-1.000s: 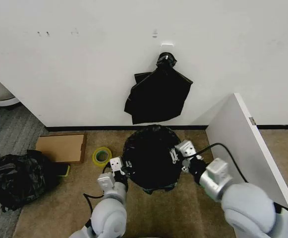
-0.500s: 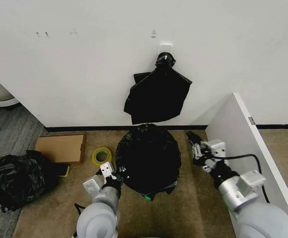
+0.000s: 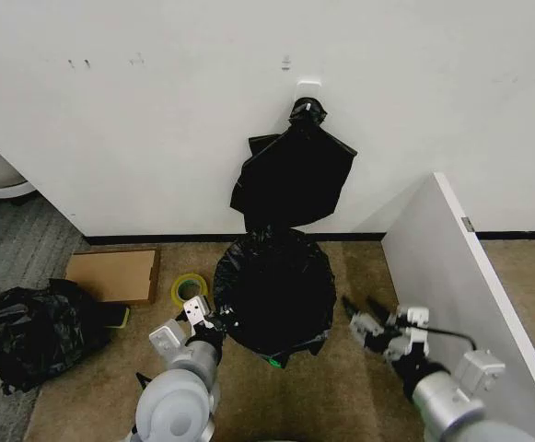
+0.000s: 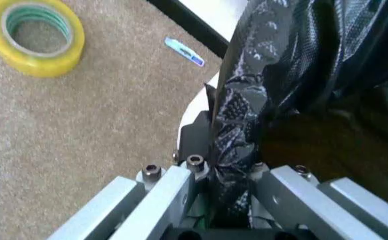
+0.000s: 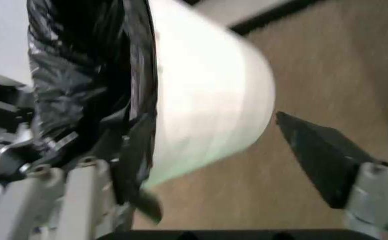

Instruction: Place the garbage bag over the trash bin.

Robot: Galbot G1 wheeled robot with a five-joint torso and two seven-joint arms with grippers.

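The glossy black garbage bag (image 3: pixel 276 293) is draped over the trash bin, hiding it from above in the head view. In the right wrist view the white trash bin (image 5: pixel 210 107) shows below the bag's hem (image 5: pixel 90 75). My left gripper (image 3: pixel 208 321) sits at the bag's left edge. In the left wrist view its fingers (image 4: pixel 180 187) are shut on a fold of the garbage bag (image 4: pixel 237 125). My right gripper (image 3: pixel 366 319) stands open on the right, apart from the bag. Its dark fingertip (image 5: pixel 317 155) hangs beside the bin's wall.
A bundle of black bags (image 3: pixel 295 175) hangs from a wall hook right behind the bin. A yellow tape roll (image 3: pixel 189 288) and a cardboard box (image 3: pixel 112 274) lie to the left, with a mound of black plastic (image 3: pixel 28 331) farther left. A white panel (image 3: pixel 451 267) stands at the right.
My right gripper has let go of the bag's right edge, opened, and drawn back to the right and nearer to me. The left gripper stays clamped on the bag's left edge.
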